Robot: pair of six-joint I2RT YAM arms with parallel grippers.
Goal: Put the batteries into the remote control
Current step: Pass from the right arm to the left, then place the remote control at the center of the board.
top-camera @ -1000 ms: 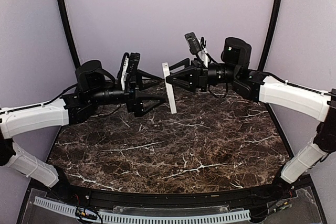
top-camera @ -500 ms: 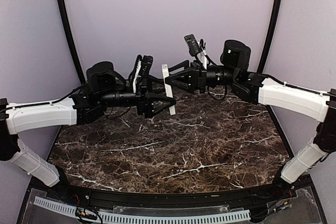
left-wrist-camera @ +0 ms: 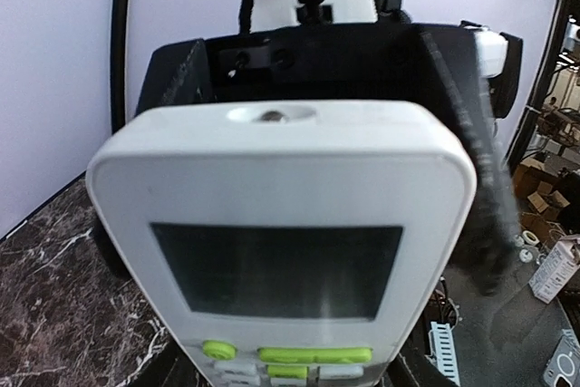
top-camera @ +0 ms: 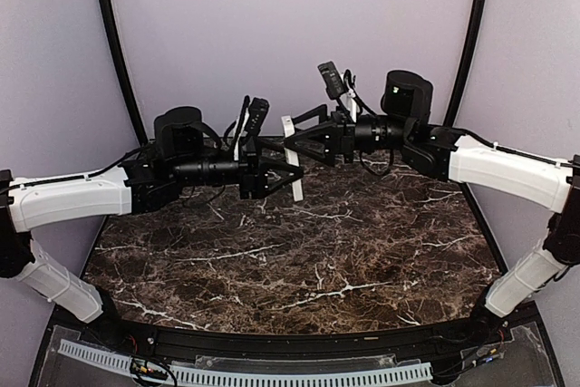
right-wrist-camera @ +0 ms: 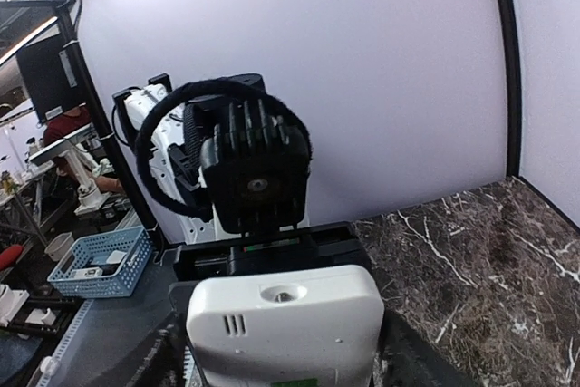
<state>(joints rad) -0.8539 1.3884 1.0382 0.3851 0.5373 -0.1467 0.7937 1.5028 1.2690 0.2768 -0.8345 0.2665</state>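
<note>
Nearest you, the marble table shows no batteries, and neither wrist view shows any. You will have to find them before anything can be loaded.

Above the table's far part, the remote control hangs in the air between the two arms, roughly upright and leaning a little. The left gripper sits at its lower part. Those fingers have closed on it. In the left wrist view the display and green buttons face the left arm.

Beyond it, the right gripper is letting go of the upper end, with a finger down each long edge. The plain back faces the right wrist camera.

This reads as a hand-over. To do it well:
- Keep the left fingers on the side edges, low down, so the back is left uncovered.
- Confirm that hold before you let the right one loosen further.
- Release slowly, because smooth plastic will likely slip or swing if only one corner is caught.
</note>
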